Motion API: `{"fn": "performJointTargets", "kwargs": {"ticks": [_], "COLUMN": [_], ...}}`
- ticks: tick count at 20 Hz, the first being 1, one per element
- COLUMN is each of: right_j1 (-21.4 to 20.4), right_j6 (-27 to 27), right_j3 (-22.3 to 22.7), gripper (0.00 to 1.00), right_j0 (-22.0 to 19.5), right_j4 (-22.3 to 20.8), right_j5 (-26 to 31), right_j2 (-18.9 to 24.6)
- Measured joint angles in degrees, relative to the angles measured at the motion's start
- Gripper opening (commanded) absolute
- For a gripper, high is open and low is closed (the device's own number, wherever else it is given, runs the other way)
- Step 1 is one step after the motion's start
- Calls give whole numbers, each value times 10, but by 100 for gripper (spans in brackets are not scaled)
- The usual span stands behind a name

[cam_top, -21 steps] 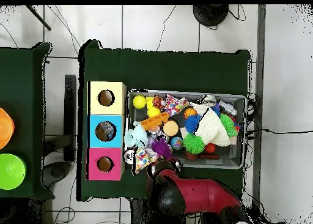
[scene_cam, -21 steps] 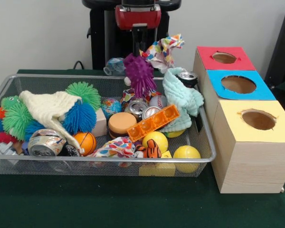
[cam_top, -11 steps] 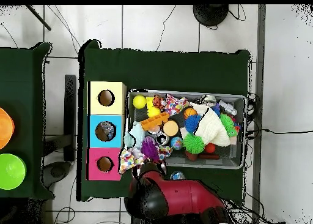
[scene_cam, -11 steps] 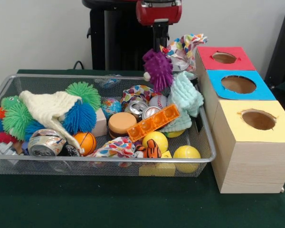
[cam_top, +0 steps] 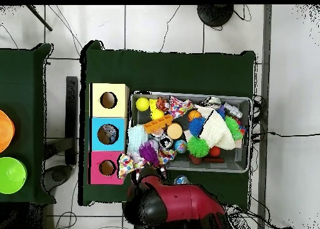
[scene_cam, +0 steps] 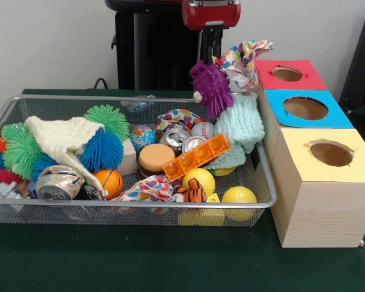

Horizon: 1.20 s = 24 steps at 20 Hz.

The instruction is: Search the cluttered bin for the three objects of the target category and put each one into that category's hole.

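My gripper (scene_cam: 210, 58) hangs over the wire bin's (scene_cam: 140, 204) far right corner, shut on a purple spiky toy (scene_cam: 212, 87) that dangles clear of the pile. A patterned cloth (scene_cam: 243, 59) is lifted with it and trails toward the red-topped box (scene_cam: 289, 75). From above, the purple toy (cam_top: 148, 153) and patterned cloth (cam_top: 127, 164) sit at the bin's corner nearest the red box (cam_top: 107, 167). A mint cloth (scene_cam: 238, 126) stands heaped just below the toy. The blue box (scene_cam: 305, 108) and yellow box (scene_cam: 330, 153) follow in a row, each with a round hole.
The bin holds green (scene_cam: 108, 118) and blue (scene_cam: 102, 151) fuzzy balls, a cream knit cloth (scene_cam: 64, 139), crushed cans (scene_cam: 59, 182), an orange block (scene_cam: 196, 157), yellow balls (scene_cam: 238, 198), a baseball (scene_cam: 202, 129) and a small basketball (scene_cam: 110, 180). The boxes stand against the bin's right side.
My gripper has carried the purple toy and patterned cloth up and to the right, from over the bin's back middle toward the red box. The mint cloth has shifted right a little.
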Motion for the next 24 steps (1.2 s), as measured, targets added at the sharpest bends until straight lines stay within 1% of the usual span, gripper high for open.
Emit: {"fn": "performJointTargets", "kwargs": {"ticks": [4, 7, 13, 16, 22, 23, 24], "right_j1": [4, 14, 13, 5, -10, -18, -19], "right_j6": [0, 0, 0, 0, 0, 0, 0], "right_j3": [-2, -7, -11, -12, -17, -19, -20], "gripper": [0, 0, 0, 0, 0, 100, 100], "right_j0": [-4, -19, -42, -52, -57, -59, -59], "right_j4": [0, 0, 0, 0, 0, 0, 0], "right_j5": [0, 1, 12, 37, 76, 85, 85], "right_j2": [0, 0, 0, 0, 0, 1, 1]}}
